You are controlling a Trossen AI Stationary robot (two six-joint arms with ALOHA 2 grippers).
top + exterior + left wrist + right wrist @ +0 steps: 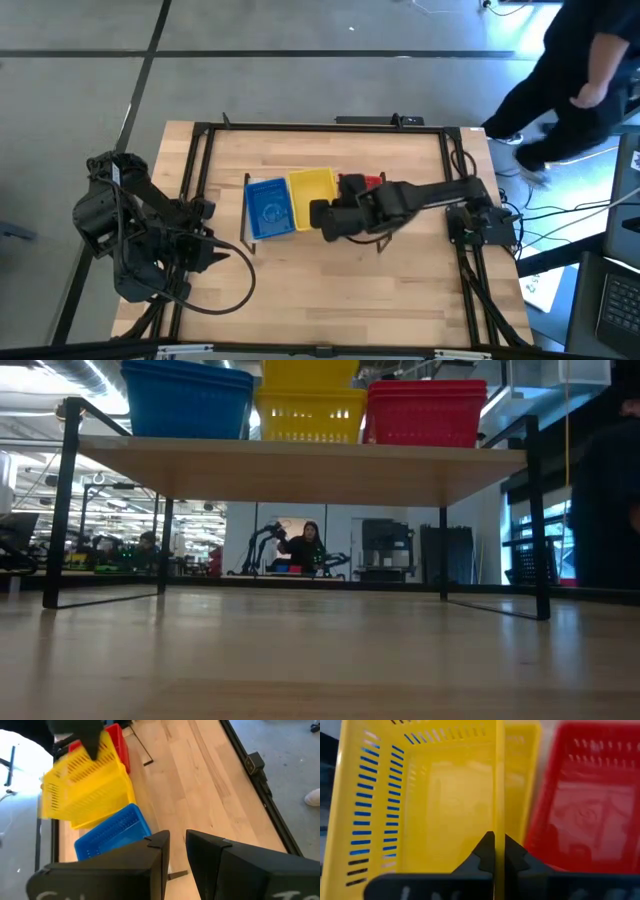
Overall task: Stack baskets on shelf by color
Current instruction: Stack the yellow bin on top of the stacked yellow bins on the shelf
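Note:
The shelf (300, 460) carries a blue basket (269, 208), a yellow basket (310, 415) and a red basket (366, 183) in a row. A second yellow basket (312, 190) sits over the first, and its body (310, 370) shows above the lower one's rim. My right gripper (499, 842) is shut on this upper yellow basket and reaches in from the table's right. My left gripper (177, 845) hovers left of the shelf, touching nothing, with a narrow gap between its fingers. My right gripper pinches the upper yellow basket's side wall (498, 820), the one facing the red basket, near its near end. One finger is inside the basket, one outside, and they lie along the wall. The basket sits tilted over the lower yellow one; whether it rests on it I cannot tell.
Bare wooden tabletop (330, 290) lies near the shelf, bounded by a black frame (195, 180). A person (580, 70) stands beyond the table's far right corner. Cables run along the right edge (480, 280).

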